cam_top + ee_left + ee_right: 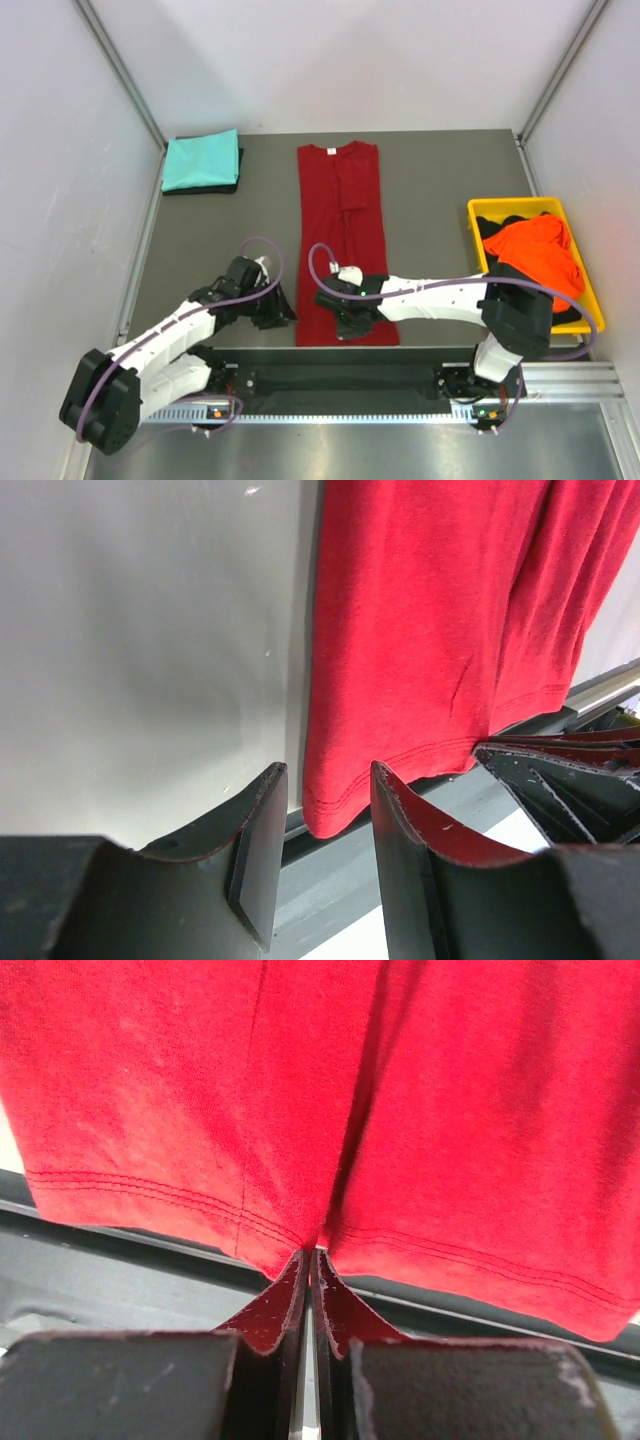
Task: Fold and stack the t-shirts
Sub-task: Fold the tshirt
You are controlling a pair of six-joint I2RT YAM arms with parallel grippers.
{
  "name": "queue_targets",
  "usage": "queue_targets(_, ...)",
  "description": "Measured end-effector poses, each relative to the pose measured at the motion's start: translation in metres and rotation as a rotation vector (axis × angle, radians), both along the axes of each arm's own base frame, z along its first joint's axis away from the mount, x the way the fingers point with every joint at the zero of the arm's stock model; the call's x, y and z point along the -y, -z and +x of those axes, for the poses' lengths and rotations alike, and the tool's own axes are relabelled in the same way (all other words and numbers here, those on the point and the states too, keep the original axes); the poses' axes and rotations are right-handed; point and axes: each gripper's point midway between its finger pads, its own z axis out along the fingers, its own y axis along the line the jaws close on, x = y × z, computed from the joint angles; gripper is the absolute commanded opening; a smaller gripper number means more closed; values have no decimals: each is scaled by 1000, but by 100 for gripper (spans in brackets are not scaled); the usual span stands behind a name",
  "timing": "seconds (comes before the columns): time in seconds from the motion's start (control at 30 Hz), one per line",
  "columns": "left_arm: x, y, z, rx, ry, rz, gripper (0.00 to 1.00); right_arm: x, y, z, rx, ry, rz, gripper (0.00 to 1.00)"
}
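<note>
Grey tabletop (430, 190) with the dark red t-shirt (340, 230) laid out long down the middle, folded narrow. The right gripper (308, 1260) is pinched tight on its near hem. The left gripper (327, 772) sits just off the hem's left corner, jaws apart and not closed on anything. A folded teal tee (203, 158) is far off to the shirt's left, and an orange tee (540, 250) is in the yellow bin (478, 212) to its right.

Dark red t-shirt (340, 240): centre frame, flat, folded lengthwise into a narrow strip, collar at top, hem at bottom, puckered mid-width. Teal t-shirt (200, 160): upper left, folded into a neat rectangle, lying on a folded black t-shirt (200, 188). Orange t-shirt (538, 250): right side, crumpled, unfolded.
</note>
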Motion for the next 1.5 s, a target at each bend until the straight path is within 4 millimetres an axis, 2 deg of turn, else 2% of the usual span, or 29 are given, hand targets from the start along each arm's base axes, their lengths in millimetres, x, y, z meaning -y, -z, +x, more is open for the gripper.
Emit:
queue_targets(0.23,1,4,-4,-17,-3,-10,44,13,5,1,1,6,-23,0)
queue_targets(0.37,4,5,-7,-28,0,-29,44,14,5,1,3,0,-23,2)
queue_targets(0.5,7,8,-12,-42,9,-50,44,13,5,2,3,-2,-20,8)
queue_targets(0.53,8,9,-14,-47,11,-57,44,13,5,2,3,-3,-19,18)
queue_targets(0.63,8,12,-18,-59,11,-60,43,14,5,1,4,-15,-20,25)
queue_targets(0.73,9,13,-21,-66,10,-62,37,14,2,4,5,-24,-12,26)
queue_targets(0.83,12,12,-22,-66,14,-68,23,17,-10,13,14,-14,18,27)
queue_targets(0.87,13,11,-22,-67,16,-69,13,19,-16,18,23,-5,43,27)
queue_targets(0.97,15,11,-24,-69,21,-74,0,33,-34,32,46,32,107,28)
queue_targets(1.1,20,11,-29,-76,30,-70,0,60,-45,47,73,83,150,28)
queue_targets(1.2,26,12,-38,-82,46,-59,0,77,-40,57,71,103,144,29)
queue_targets(1.4,31,18,-47,-86,39,-18,0,86,-39,71,70,109,157,29)
queue_targets(1.5,27,20,-46,-84,26,13,18,90,-33,68,55,103,166,29)
